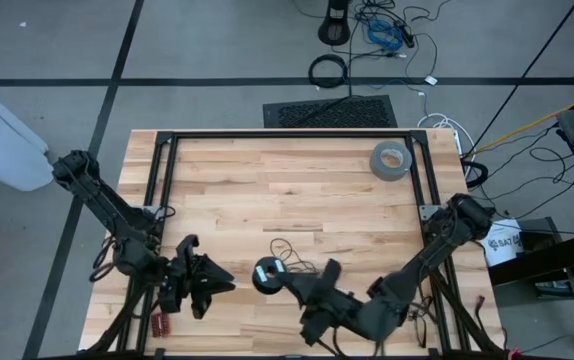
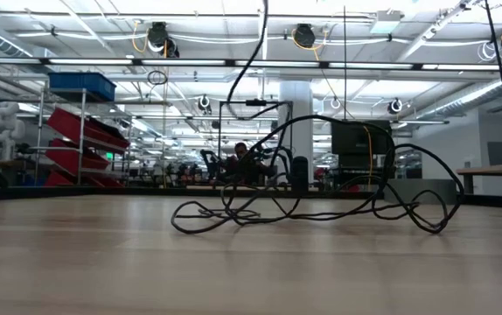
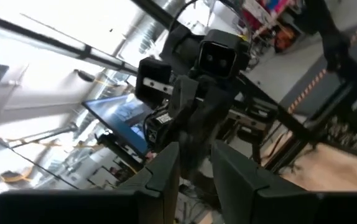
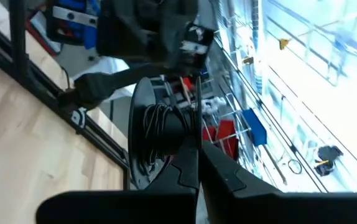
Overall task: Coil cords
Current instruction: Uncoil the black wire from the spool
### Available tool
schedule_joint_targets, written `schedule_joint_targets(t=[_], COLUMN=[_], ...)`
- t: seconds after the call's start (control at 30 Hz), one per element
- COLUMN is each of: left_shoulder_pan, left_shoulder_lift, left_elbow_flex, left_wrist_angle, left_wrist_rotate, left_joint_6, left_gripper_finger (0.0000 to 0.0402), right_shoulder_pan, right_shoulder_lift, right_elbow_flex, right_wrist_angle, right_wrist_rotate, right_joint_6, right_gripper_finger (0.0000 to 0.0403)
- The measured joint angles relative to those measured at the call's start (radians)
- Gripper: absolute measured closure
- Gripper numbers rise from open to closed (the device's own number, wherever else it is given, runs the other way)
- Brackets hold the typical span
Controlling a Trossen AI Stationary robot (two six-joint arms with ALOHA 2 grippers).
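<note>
Right tool (image 1: pixel 285 281): fingers pinched shut on the rim of a black spool (image 1: pixel 266 274), which it holds near the worktop's (image 1: pixel 297 190) front edge, probably as the core for winding.
Left tool (image 1: pixel 222 285): fingers slightly parted, holding nothing, just beside the spool.
Cord (image 1: pixel 292 252): thin black wire, loose loops on the worktop just behind the spool, one strand reaching the spool; some turns already wound on it.
Tape roll (image 1: pixel 391 160): back right, well apart.

A pale wooden table (image 1: pixel 287 190) with a black frame along its edges is carrying everything. A grey tape roll (image 1: pixel 390 160) is lying flat near its far right corner. Well apart from the roll, towards the near edge, the thin black wire (image 1: pixel 289 248) is sprawling in loose tangled loops on the planks.
</note>
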Motion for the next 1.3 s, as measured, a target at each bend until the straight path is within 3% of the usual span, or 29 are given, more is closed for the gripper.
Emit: schedule_joint_targets(t=[0.17, 0.43, 0.83, 1.07, 1.3], left_shoulder_pan=[0.000, 0.017, 0.164, 0.203, 0.227], left_shoulder_lift=[0.000, 0.007, 0.086, 0.261, 0.424], left_elbow_flex=[0.000, 0.000, 0.009, 0.132, 0.323], left_wrist_angle=[0.003, -0.004, -0.010, -0.021, -0.171], left_wrist_rotate=[0.003, 0.134, 0.271, 0.302, 0.335], left_joint_6=[-0.146, -0.243, -0.542, -0.542, -0.543], left_gripper_finger=[0.0301, 0.0301, 0.0301, 0.0301, 0.0300], right_shoulder_pan=[0.052, 0.117, 0.165, 0.168, 0.172], right_shoulder_lift=[-0.019, -0.052, -0.070, -0.070, -0.070], right_elbow_flex=[0.000, 0.001, 0.001, 0.001, 0.001], right_wrist_angle=[0.063, 0.099, 0.105, 0.105, 0.104], right_wrist_rotate=[0.089, 0.091, 0.092, 0.095, 0.097], right_joint_6=[-0.039, -0.028, -0.043, -0.044, -0.044], right_gripper_finger=[0.0403, 0.0403, 0.0403, 0.0403, 0.0403])
